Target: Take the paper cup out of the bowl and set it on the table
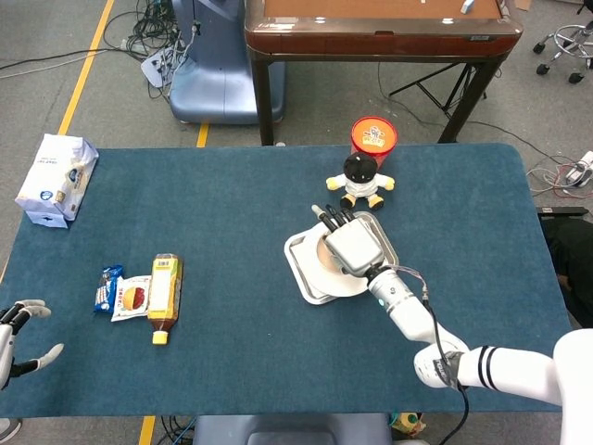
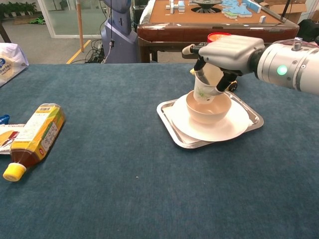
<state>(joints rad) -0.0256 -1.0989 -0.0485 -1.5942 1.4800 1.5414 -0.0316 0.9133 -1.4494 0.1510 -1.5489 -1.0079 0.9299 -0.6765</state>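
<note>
A dark blue tabletop (image 1: 232, 213) fills the scene, with a brown wooden table (image 1: 371, 32) behind its far edge and grey floor with cables beyond. The widest bare stretch of blue cloth lies in the middle, between the tea bottle (image 1: 164, 297) on the left and the metal tray (image 1: 298, 269) right of centre; more bare cloth runs along the near edge and on the far right side.

The tray carries a white plate (image 2: 234, 127), and a beige bowl (image 2: 209, 110) stands on the plate. The right hand (image 2: 224, 52) grips the paper cup (image 2: 205, 87) from above, fingers wrapped around its upper part. The cup hangs over the bowl with its base at about the bowl's rim; whether it touches the rim I cannot tell. Its long axis is tilted, the top leaning toward the far right and the base toward the near left.

Just behind the tray sits a small doll (image 1: 360, 181) with black hair, and a red tub (image 1: 372, 136) stands near the far edge. Two snack packets (image 1: 122, 293) lie beside the bottle, which lies on its side with its yellow cap toward the near edge. A white tissue pack (image 1: 56, 176) rests at the far left corner.

The left hand (image 1: 17, 341) sits at the near left edge, fingers apart, holding nothing.
</note>
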